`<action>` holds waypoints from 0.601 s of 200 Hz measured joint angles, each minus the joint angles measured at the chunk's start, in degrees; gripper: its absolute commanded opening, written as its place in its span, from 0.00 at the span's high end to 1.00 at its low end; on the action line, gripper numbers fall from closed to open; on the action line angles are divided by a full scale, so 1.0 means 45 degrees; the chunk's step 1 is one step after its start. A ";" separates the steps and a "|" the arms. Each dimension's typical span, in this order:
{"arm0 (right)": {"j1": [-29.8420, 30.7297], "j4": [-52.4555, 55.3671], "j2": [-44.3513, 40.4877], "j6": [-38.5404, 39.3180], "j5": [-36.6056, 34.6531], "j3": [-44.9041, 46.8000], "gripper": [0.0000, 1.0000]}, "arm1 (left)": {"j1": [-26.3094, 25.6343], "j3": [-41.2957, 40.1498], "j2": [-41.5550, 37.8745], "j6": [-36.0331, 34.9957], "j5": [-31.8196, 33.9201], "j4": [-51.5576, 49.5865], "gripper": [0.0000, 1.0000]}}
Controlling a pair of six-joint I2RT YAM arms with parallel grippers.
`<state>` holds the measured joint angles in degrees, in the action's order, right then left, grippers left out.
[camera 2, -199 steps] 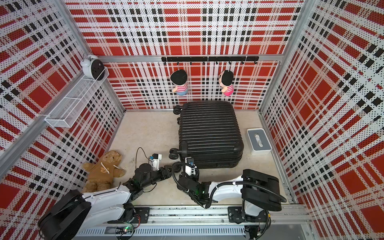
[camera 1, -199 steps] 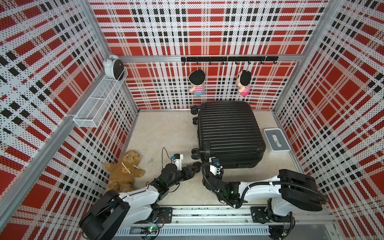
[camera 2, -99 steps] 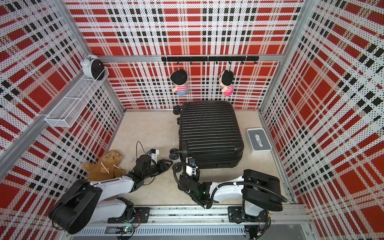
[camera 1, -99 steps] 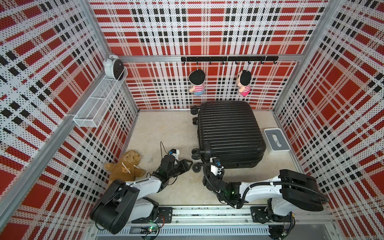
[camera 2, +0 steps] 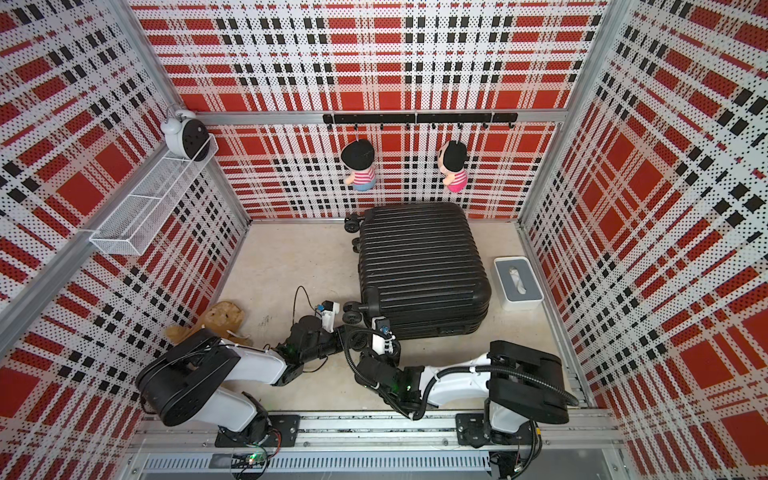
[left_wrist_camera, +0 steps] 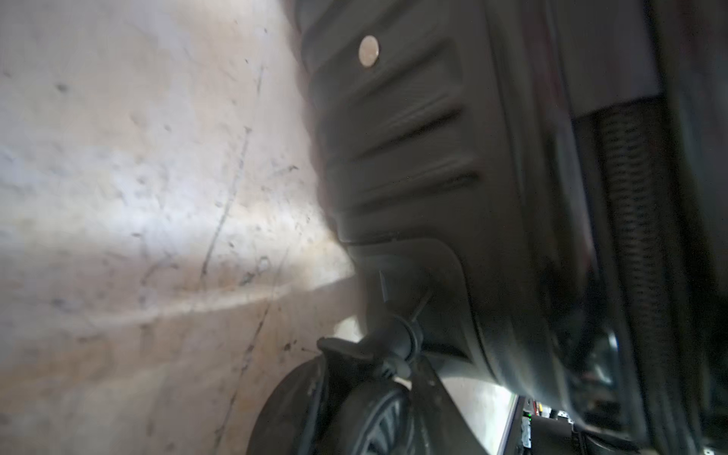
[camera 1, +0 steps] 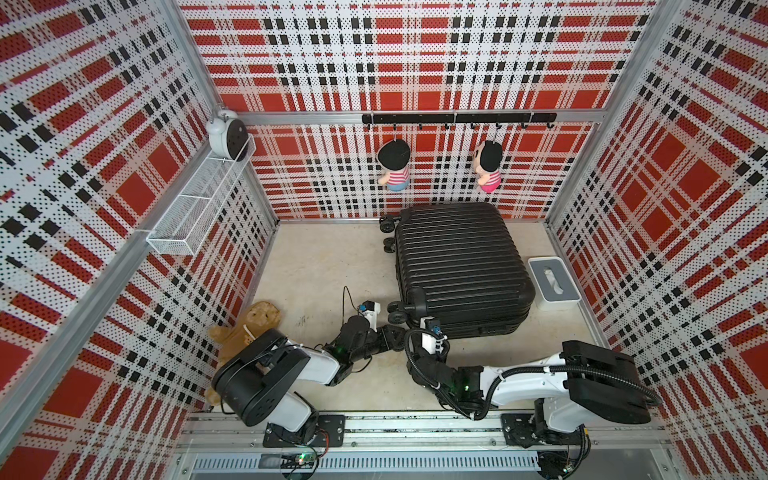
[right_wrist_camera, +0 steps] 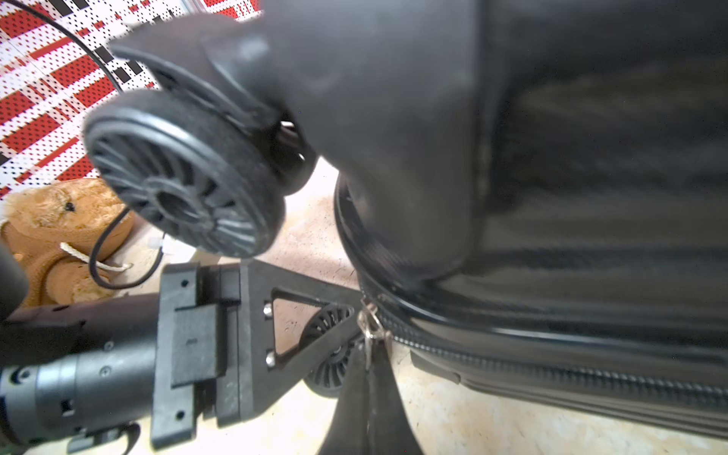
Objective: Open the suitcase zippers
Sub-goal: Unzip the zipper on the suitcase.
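The black ribbed suitcase (camera 1: 461, 266) (camera 2: 419, 266) lies flat on the floor, caster wheels pointing left. The zippers show in the right wrist view as a black track (right_wrist_camera: 571, 380) along the near side seam. My right gripper (right_wrist_camera: 368, 356) (camera 1: 424, 330) is shut on a small metal zipper pull (right_wrist_camera: 368, 329) at the near-left corner. My left gripper (left_wrist_camera: 366, 425) (camera 1: 395, 332) (camera 2: 345, 332) reaches in from the left at that corner. The lower caster wheel (left_wrist_camera: 299, 409) (right_wrist_camera: 327, 370) sits at its fingers (right_wrist_camera: 252, 315). They are closing but do not grip the wheel yet.
A brown teddy bear (camera 1: 253, 328) lies by the left arm's base. A white-and-grey box (camera 1: 552, 282) stands right of the suitcase. Two dolls (camera 1: 395, 166) hang on the back wall. A wire basket (camera 1: 195, 212) and a clock (camera 1: 226, 137) sit on the left wall.
The left arm's shoulder has swung toward the teddy bear. Its gripper drew back a little, then returned to the corner wheel. The right arm has stayed put.
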<state>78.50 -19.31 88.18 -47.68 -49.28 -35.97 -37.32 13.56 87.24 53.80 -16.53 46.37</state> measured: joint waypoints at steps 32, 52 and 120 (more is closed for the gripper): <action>0.0049 0.0087 0.0461 0.0486 -0.0403 -0.0389 1.00 | -0.0267 -0.0267 0.0670 0.0471 0.0160 0.1399 0.65; 0.0049 0.0180 0.1146 0.0743 -0.0763 -0.1020 1.00 | -0.0301 -0.0437 0.1093 0.0733 0.0223 0.2259 0.66; 0.0039 0.2103 0.3589 0.0724 -0.2691 -0.3808 1.00 | -0.0321 -0.0913 0.1486 0.1137 0.0597 0.3555 0.67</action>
<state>78.67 -9.85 104.33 -44.42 -61.39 -53.10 -38.76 9.45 93.93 58.92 -13.85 62.37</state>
